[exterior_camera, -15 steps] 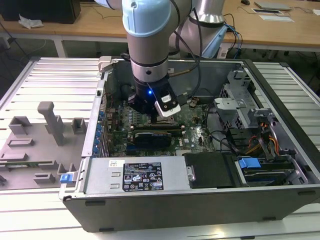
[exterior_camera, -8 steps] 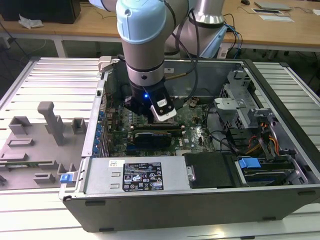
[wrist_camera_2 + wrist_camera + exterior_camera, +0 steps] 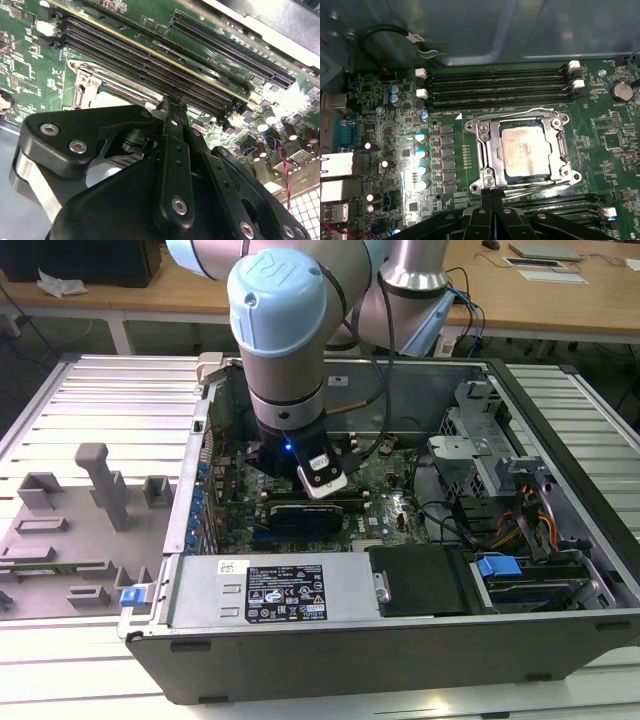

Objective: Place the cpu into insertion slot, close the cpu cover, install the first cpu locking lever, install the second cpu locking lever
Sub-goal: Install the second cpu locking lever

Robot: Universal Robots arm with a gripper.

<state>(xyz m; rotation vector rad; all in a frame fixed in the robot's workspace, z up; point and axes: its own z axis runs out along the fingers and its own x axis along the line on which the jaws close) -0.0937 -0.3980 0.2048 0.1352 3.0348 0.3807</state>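
1. Cpu seated in the socket near the motherboard centre, tan top face showing.
2. Cpu cover closed flat around the chip, framing it on all sides.
3. Gripper low over the socket edge nearest the arm, jaws pressed together, pinching nothing.
4. Fingertips in the second wrist view at a silvery locking lever; contact not discernible.
5. Memory slots just beyond the socket's far edge.
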